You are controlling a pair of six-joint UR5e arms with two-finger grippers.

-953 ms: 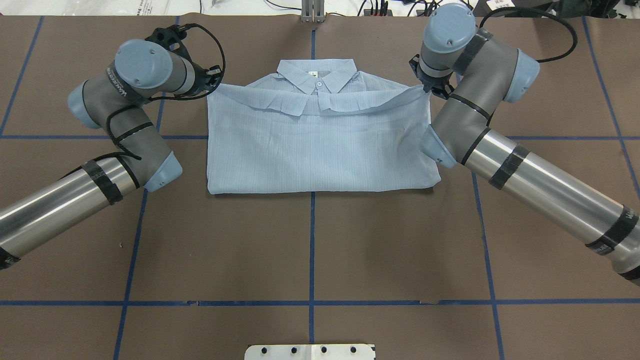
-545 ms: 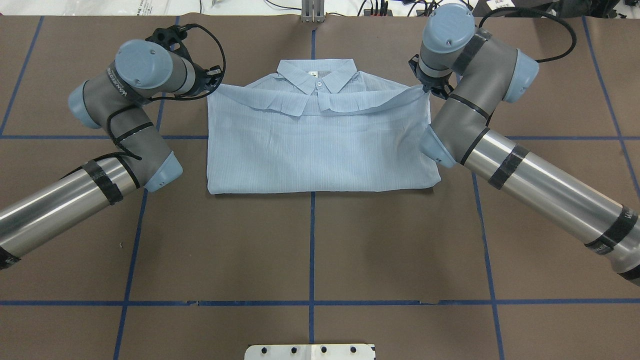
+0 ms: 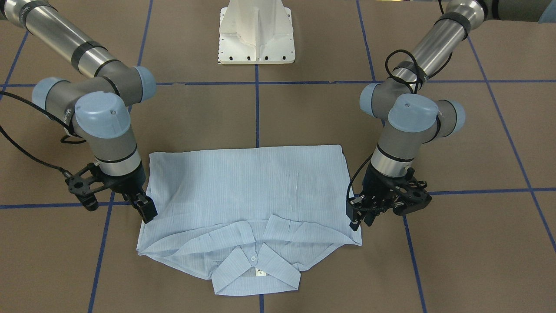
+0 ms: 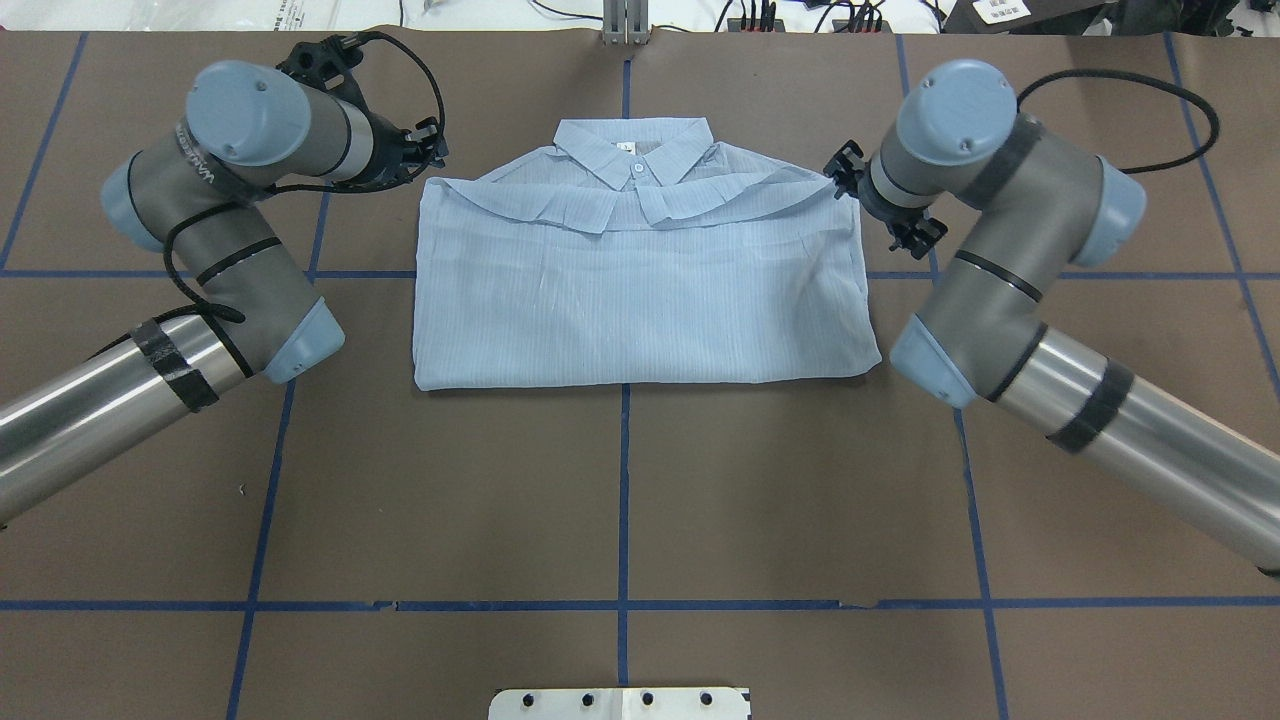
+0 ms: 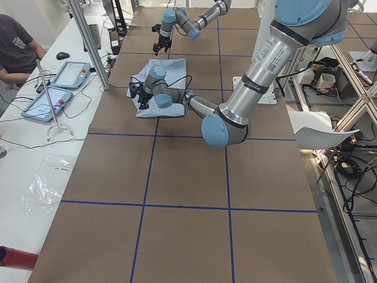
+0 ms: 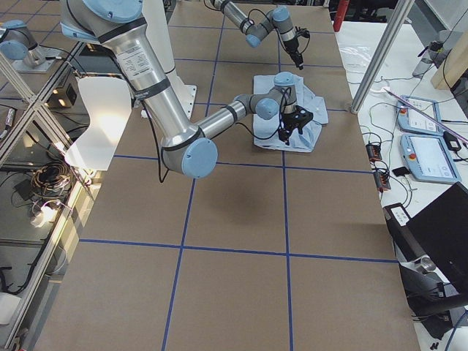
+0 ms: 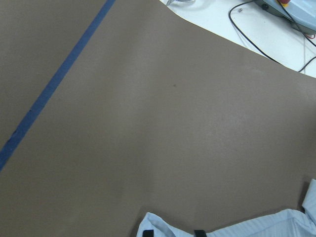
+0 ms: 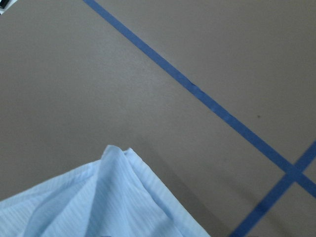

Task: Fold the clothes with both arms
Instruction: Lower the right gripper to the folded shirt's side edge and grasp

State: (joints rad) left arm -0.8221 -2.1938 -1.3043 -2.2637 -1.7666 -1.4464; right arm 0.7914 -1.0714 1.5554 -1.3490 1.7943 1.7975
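Observation:
The clothes are one light blue striped shirt (image 4: 640, 290), folded into a rectangle on the brown table with the collar (image 4: 635, 150) on its far side. My left gripper (image 3: 357, 219) hovers at the shirt's collar-side corner on my left. Its two fingertips (image 7: 199, 232) stand apart at the cloth's edge (image 7: 256, 229). My right gripper (image 3: 147, 209) hangs just beside the opposite collar-side corner. That corner (image 8: 113, 158) lies loose on the table in the right wrist view, where no fingers show. Both grippers look open and hold nothing.
The white pedestal base (image 3: 256, 34) stands at the robot's side of the table. Blue tape lines (image 4: 624, 500) cross the brown cover. Past the table's far edge a person (image 5: 15, 41) sits at a white desk with tablets (image 5: 59, 85) and cables.
Both grippers have let go of the shirt's collar-side corners, which now lie slack on the table. Both arms have shifted a little, the right arm the most.

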